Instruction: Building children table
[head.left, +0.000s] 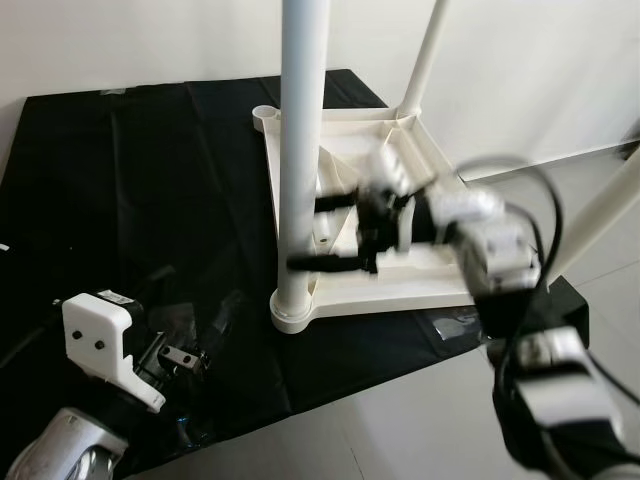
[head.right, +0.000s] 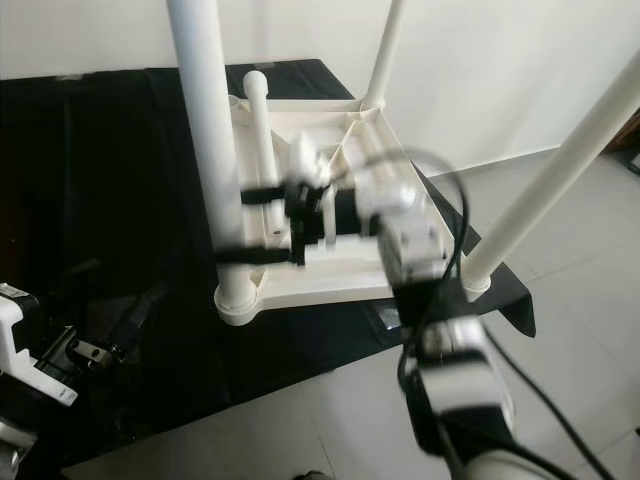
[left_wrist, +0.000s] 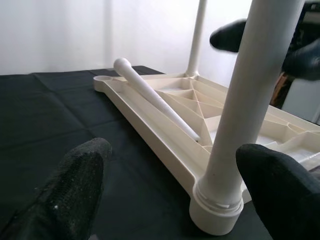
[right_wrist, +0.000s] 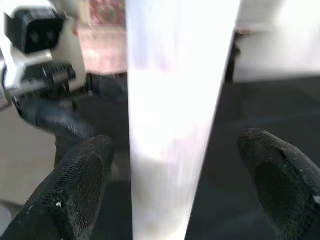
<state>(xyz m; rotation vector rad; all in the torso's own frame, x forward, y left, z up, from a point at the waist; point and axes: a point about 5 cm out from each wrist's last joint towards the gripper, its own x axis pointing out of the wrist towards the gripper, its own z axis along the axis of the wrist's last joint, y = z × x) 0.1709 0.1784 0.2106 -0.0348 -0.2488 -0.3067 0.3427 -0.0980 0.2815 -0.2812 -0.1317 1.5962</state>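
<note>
On the black cloth (head.left: 120, 180) the white tabletop (head.left: 430, 170) lies upside down, ribbed underside up. The near leg (head.left: 300, 150) stands upright in the tabletop's near corner socket, long axis vertical. A second leg (head.left: 425, 55) rises from the far corner, and a third leg (head.right: 550, 180) stands at the corner beside the floor, tilted slightly outward. A loose leg (left_wrist: 155, 100) lies flat inside the tabletop's ribbed tray, long axis along the edge, rounded end toward the empty far corner socket.

The right claw (head.left: 320, 232) is at the near leg, above its socket, fingers spread wide on either side of the leg without closing on it. The left claw (left_wrist: 172, 192) is well above the cloth, set wide, pointed at the base of the near leg.
</note>
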